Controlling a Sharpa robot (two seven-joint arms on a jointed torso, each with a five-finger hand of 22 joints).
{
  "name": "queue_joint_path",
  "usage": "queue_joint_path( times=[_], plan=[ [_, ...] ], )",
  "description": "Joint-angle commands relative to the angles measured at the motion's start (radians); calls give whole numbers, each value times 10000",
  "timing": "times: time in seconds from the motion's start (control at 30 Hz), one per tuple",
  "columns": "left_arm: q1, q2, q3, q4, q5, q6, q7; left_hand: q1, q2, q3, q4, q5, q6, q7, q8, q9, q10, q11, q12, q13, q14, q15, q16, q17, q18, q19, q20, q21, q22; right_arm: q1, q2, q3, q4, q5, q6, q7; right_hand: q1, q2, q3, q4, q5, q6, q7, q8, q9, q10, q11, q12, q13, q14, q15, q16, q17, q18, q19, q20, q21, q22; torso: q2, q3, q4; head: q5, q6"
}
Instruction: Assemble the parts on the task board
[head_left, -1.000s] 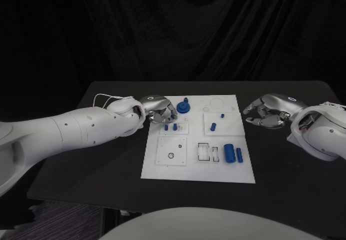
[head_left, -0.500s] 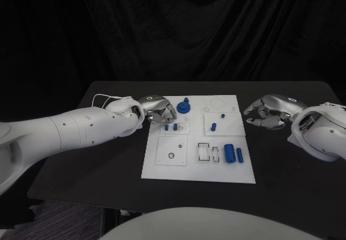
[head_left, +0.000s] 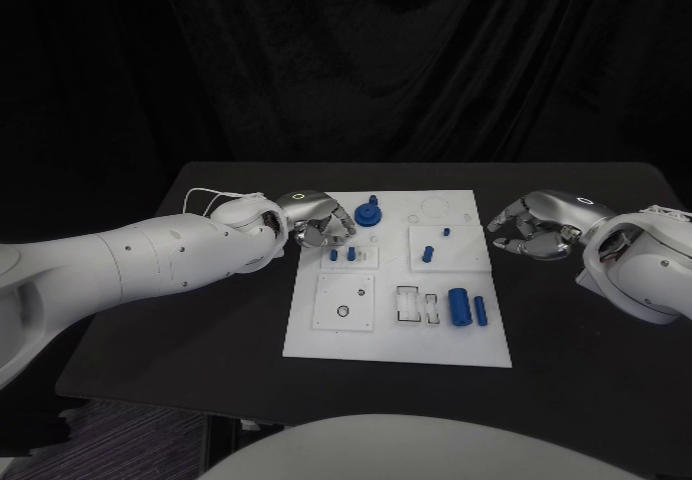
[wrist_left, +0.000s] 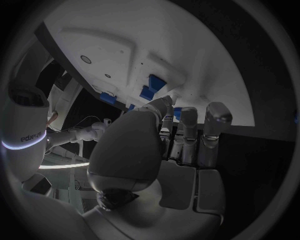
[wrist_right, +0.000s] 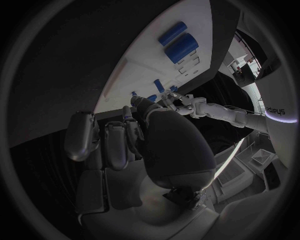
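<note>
Black worktop (head_left: 216, 330) carries the white board (head_left: 397, 345) at its middle, several blue pieces (head_left: 459, 305) lying loose, so much assembly remains; left hand (head_left: 320, 224) and right hand (head_left: 531, 228) curl emptily beside it.

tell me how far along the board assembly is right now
Early to midway, it seems. Already standing on the task board: a blue knob part and small blue pegs. In hand: nothing plainly visible; the left hand hovers at the board's far left corner, the right hand waits curled off its right edge. Left: two blue cylinders lie loose beside empty slots.
</note>
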Motion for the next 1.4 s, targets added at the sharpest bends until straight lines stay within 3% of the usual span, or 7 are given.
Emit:
queue_joint_path(
  times=[0.03,0.3,0.47,0.6,1.03,1.17,1.4],
  plan=[
    [-10,-245,7,202,83,-1181,630,12,-139,-122,93,-185,-211,-45,-14,-182,-231,-35,122,10,396,-27,328,492,91,292,-10,334,1282,-26,-39,6,29,-17,15,-122,103,-38,26,-6,-72,-67,2,-42,-16,-47,10,-32,-11,306,-22,-74,9,57,-13,-32,-44,1627,1,2,-4,31,-2],
    [465,-1489,5,1278,922,-3062,1748,176,-361,-516,569,-404,-793,-492,-12,-700,-860,-296,539,37,696,-215,603,871,49,515,-39,515,1341,-25,-95,6,38,-17,-79,-68,104,-39,24,-5,-84,-66,1,-40,-17,-55,9,-40,-20,309,-22,-69,17,58,-15,-32,-51,1625,3,5,-11,215,-2],
    [1115,-2352,1,1698,2356,-2859,2162,592,-383,-628,730,-84,-1018,-422,9,-972,-1061,-206,843,4,867,-184,764,1144,22,645,-64,653,1388,-24,-88,6,11,-17,-96,-62,104,-39,24,-5,-84,-66,1,-40,-17,-55,9,-40,-20,309,-22,-69,17,58,-15,-32,-51,1625,11,4,17,301,-2],
    [1359,-2827,-1,1794,2598,-2621,1978,858,-400,-650,790,257,-934,-256,26,-1111,-1035,-115,1144,-2,1554,-137,1418,2177,-35,899,-124,1003,1473,-23,-34,6,-15,-16,-64,-90,105,-40,21,-4,-103,-61,-5,-37,-18,-57,8,-43,-24,310,-22,-67,20,53,-6,-32,-27,1632,-1,4,28,305,-2],
    [1474,-3128,-7,1529,1488,-1971,718,1013,-457,-469,1429,181,-343,31,159,-1298,150,-73,1978,82,2433,-156,2161,3405,-213,1550,-193,1993,1701,-31,69,6,-96,-16,-14,-38,115,-30,27,-5,-114,-56,-14,-33,-19,-55,3,-43,-24,314,-23,-57,35,51,-2,-32,-19,1634,-19,37,25,395,-2],
    [1462,-3101,-7,1452,1323,-2049,342,1180,-455,-375,1485,181,-127,179,204,-1337,776,-151,2675,525,2568,-212,2271,3610,-244,1654,-232,2190,1746,-44,79,6,-111,-16,-17,-26,115,-30,27,-5,-114,-56,-14,-33,-19,-55,3,-43,-24,314,-23,-57,35,51,-2,-32,-19,1634,7,-26,60,423,-2],
    [1460,-3095,-7,1444,1240,-2056,229,1191,-450,-375,1487,181,-103,206,207,-1346,835,-158,2821,641,2592,-224,2290,3645,-249,1670,-244,2222,1752,-46,82,6,-114,-16,-17,-25,115,-30,27,-5,-114,-56,-14,-33,-19,-55,3,-43,-24,314,-23,-57,35,51,-2,-32,-19,1634,9,-30,65,422,-2]
  ],
)
